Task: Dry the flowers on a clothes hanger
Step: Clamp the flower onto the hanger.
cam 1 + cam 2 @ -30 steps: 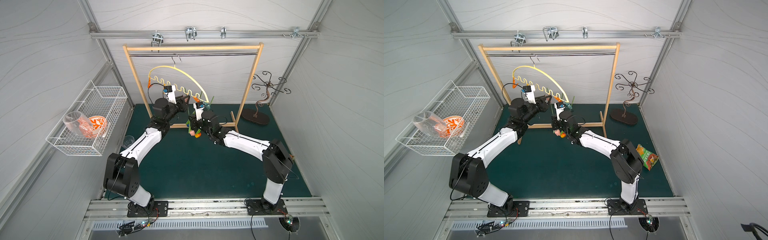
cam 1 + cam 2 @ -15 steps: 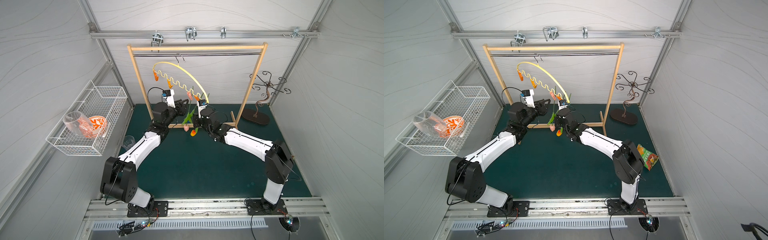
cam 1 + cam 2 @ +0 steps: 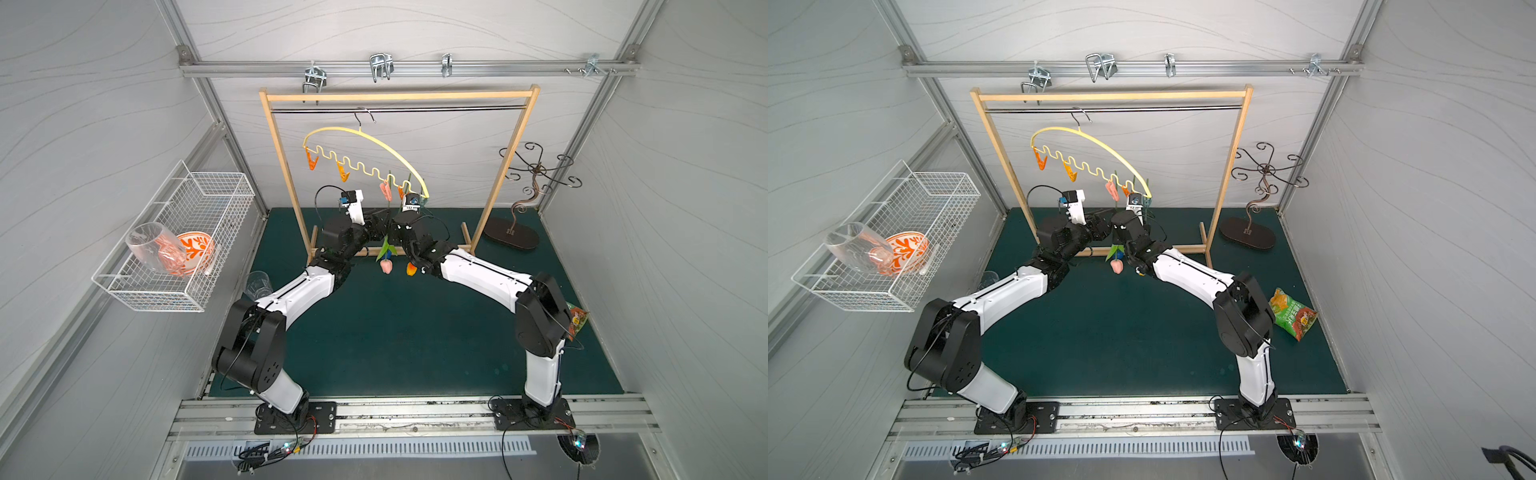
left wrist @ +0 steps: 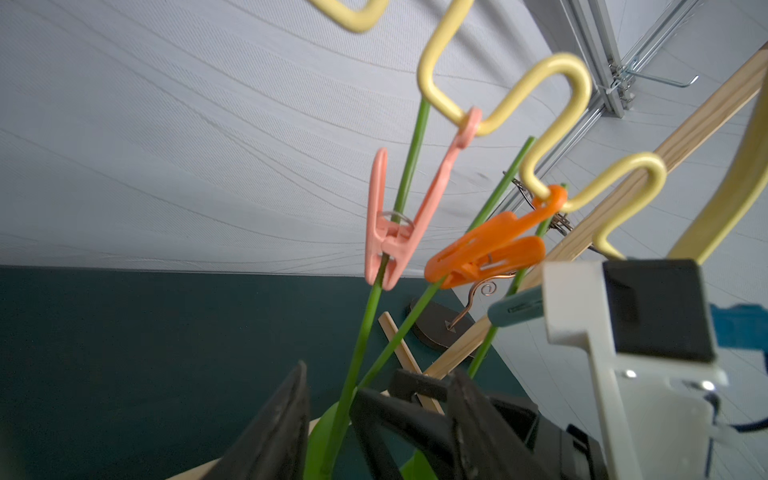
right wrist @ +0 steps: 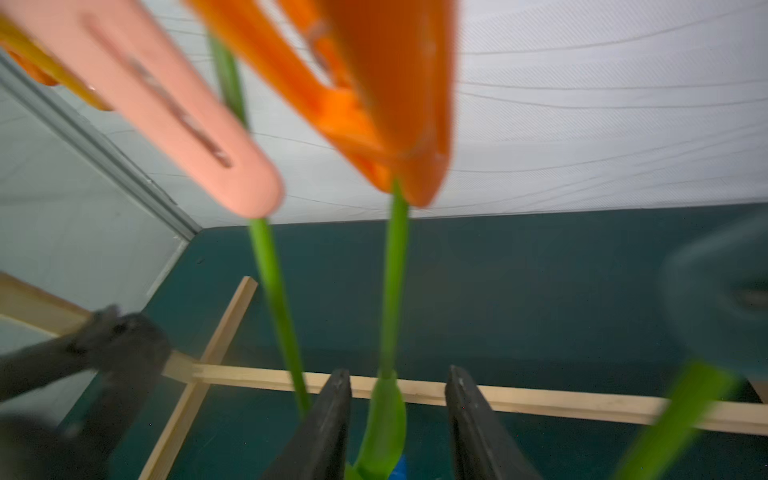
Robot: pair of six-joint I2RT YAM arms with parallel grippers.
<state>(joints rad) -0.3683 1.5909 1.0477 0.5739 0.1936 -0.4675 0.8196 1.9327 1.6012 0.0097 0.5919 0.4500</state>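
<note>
The clothes hanger (image 4: 581, 93) looks smooth and glossy; its pink clothespin (image 4: 390, 245) is matt plastic. The rack (image 3: 399, 96) is bare wood, its rod (image 3: 399, 109) metal.

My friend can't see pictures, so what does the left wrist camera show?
A pink clothespin and an orange clothespin, hanging from the wavy yellow hanger, each grip a green stem. Below, the black jaws of the left gripper stand open around a stem.
</note>
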